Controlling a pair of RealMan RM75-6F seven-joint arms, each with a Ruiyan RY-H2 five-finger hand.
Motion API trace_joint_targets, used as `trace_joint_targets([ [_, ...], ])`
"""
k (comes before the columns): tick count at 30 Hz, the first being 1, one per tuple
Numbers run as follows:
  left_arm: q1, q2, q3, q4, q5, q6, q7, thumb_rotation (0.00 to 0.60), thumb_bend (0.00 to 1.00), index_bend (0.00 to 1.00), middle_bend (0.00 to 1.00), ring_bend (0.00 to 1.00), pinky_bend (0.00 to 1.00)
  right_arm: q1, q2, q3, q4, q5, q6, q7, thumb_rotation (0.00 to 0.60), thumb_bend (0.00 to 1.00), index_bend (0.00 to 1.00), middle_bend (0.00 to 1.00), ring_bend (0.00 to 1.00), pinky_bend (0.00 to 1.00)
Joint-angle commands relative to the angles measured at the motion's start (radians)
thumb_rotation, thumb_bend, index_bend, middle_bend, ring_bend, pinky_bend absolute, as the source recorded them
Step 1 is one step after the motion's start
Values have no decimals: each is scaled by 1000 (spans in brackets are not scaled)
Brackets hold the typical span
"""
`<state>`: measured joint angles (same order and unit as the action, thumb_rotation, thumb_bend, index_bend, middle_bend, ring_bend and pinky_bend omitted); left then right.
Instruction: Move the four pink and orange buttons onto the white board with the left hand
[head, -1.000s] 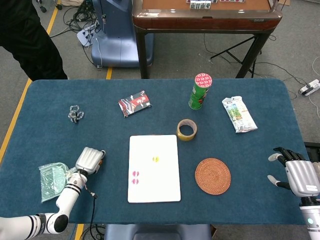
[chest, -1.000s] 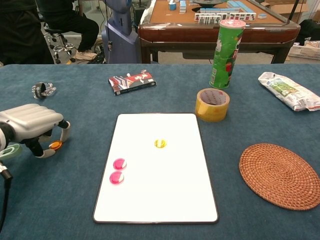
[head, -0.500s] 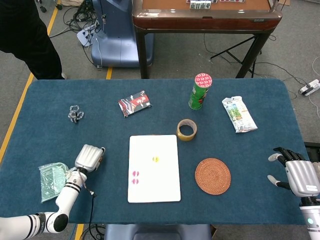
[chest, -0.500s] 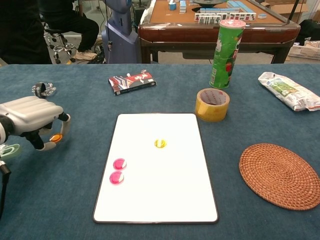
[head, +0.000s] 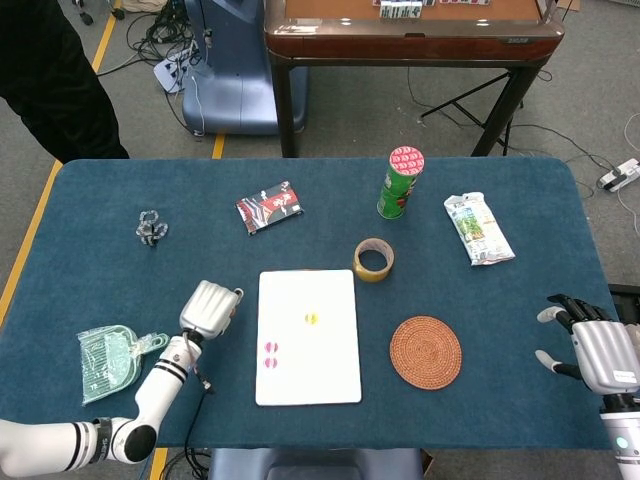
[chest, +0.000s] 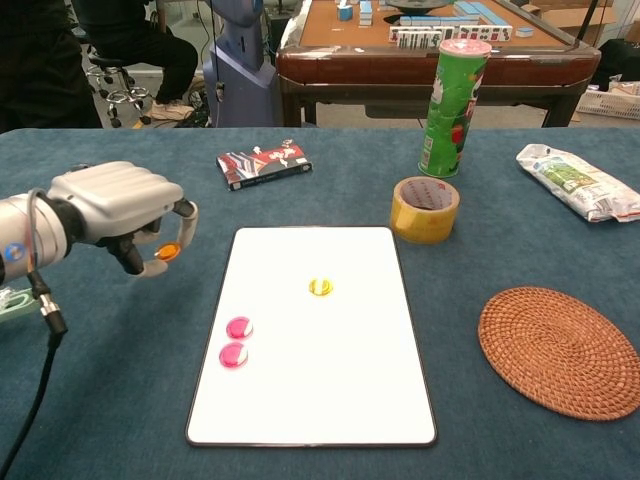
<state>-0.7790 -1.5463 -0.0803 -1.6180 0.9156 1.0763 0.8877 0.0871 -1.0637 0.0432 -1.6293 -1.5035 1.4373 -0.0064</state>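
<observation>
My left hand (chest: 125, 212) (head: 210, 308) hovers just left of the white board (chest: 330, 390) (head: 330, 370) and pinches an orange button (chest: 167, 251) between thumb and a finger. On the board lie two pink buttons (chest: 239, 327) (chest: 233, 354), seen as a pair (head: 271, 354) in the head view, and a yellow-orange button (chest: 320, 287) (head: 311, 318) near the middle. My right hand (head: 590, 343) hovers above the table's right edge with fingers spread, holding nothing.
A tape roll (chest: 425, 208), green can (chest: 451, 95), snack bag (chest: 580, 182), woven coaster (chest: 558, 350) and a red packet (chest: 264, 163) stand around the board. A green dustpan (head: 108, 360) lies at the front left, a clip (head: 151, 228) at far left.
My left hand has lifted and travelled right toward the board, carrying the orange button. The right hand has not moved.
</observation>
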Motion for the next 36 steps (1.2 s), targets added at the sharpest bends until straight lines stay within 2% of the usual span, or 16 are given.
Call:
trace_joint_targets([
  [1,-20,-22,-12,-17,-10,0,21,600,358,597,1000,1000,1000,-1,2,1,0,0,1,4,600,10,404,260,244,321],
  [17,-146,-142,-68,-109,-85,21,155,600,357,594,1000,1000,1000,-5,14,2,-1,-2,9,30,600,10,404,260,244,322],
  [25,-201,-221,-75,-90,-120,23,185,600,357,592,1000,1000,1000,-8,22,2,-3,-2,11,47,600,10,404,261,244,322],
  [36,-252,-301,-66,3,-142,6,193,600,358,592,1000,1000,1000,-11,32,4,-4,0,14,69,600,10,404,261,244,321],
])
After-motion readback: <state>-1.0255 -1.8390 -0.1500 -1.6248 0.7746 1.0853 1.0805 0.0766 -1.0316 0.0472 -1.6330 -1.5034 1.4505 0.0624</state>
